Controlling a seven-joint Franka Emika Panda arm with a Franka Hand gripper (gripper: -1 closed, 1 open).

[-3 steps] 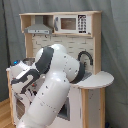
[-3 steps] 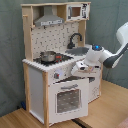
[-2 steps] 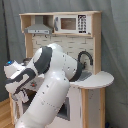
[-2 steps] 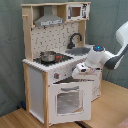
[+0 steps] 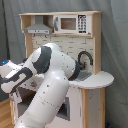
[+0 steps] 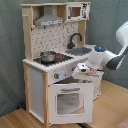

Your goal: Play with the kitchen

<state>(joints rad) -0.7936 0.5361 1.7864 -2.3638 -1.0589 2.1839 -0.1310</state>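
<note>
A tall white and light-wood toy kitchen stands on a wooden floor against a grey-green curtain. In the second exterior view it fills the left and middle of the picture. On its top shelf sit a grey hood and, to the second exterior view's right, a microwave. Below, a black curved faucet rises behind a grey sink. A small metal pot rests on the stovetop to the left of the sink. The windowed oven door fills the lower front.

The white robot arm reaches in from the second exterior view's right, its gripper close against the front edge of the counter, just above the oven door. Whether its fingers are spread or pressed together cannot be told.

In the first exterior view the arm bulks large in the foreground, covering much of the kitchen's lower half.
</note>
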